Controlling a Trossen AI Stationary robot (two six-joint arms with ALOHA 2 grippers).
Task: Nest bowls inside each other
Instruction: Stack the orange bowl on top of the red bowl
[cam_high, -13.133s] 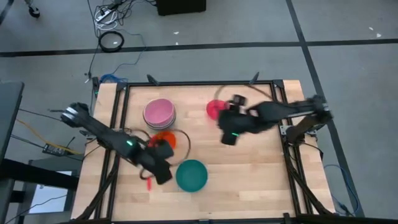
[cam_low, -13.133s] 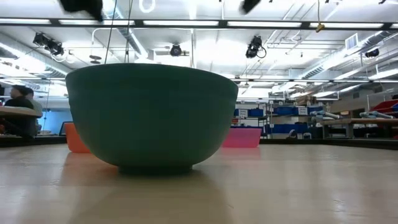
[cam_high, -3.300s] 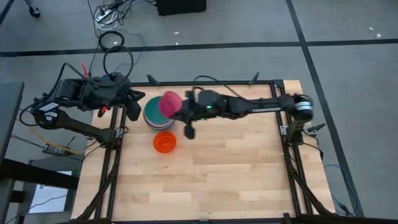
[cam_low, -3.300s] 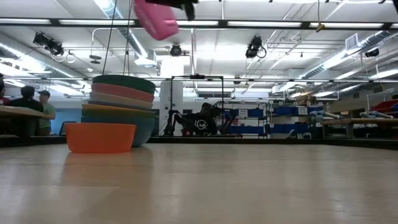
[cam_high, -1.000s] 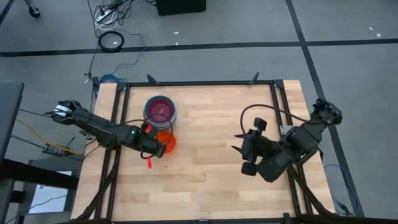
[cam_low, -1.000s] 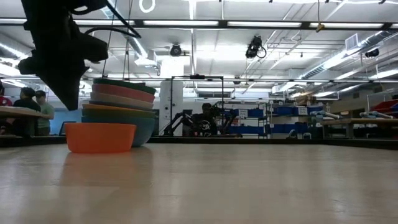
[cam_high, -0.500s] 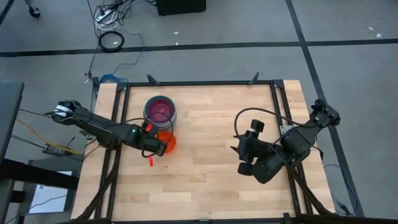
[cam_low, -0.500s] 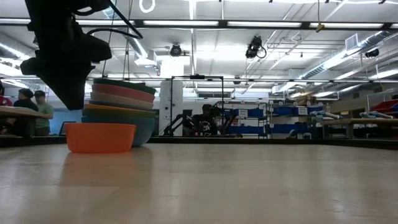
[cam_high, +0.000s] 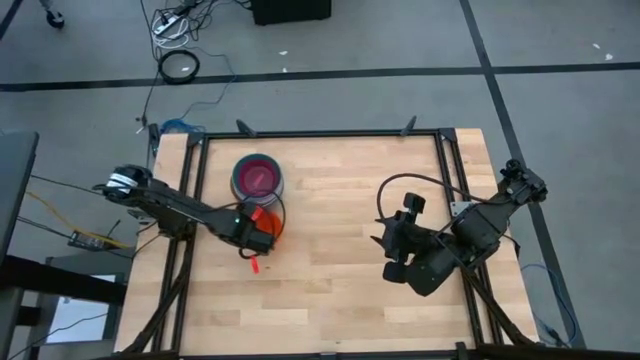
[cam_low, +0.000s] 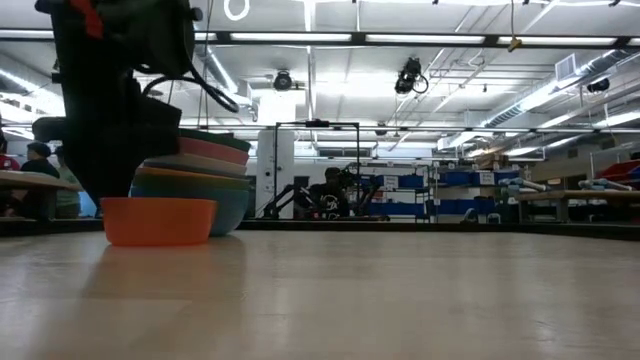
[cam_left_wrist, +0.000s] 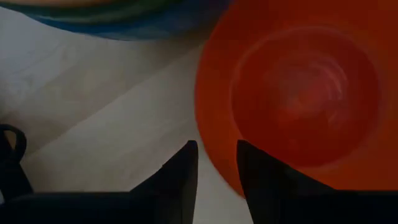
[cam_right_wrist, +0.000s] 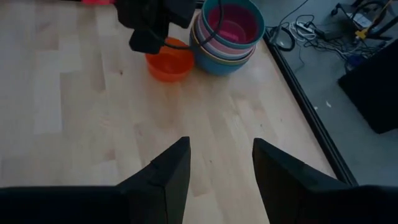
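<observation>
A small orange bowl rests base-down on the table just near of a stack of nested bowls, whose innermost bowl is hot pink. My left gripper points steeply down at the orange bowl's left rim. It is open, one finger over the bowl's inside and one over the table outside. Whether either finger touches the rim, I cannot tell. In the low view the orange bowl hides the fingertips. My right gripper hangs open and high over the table's right half, holding nothing.
A black frame runs along the table's edges. Bare wood stretches between the bowls and my right arm. Cables lie on the floor beyond the far edge. People sit in the room far behind the table.
My left gripper has sunk toward the table and moved toward the far edge, coming down at the orange bowl's left rim. The teal and hot pink bowls are now in the stack.
</observation>
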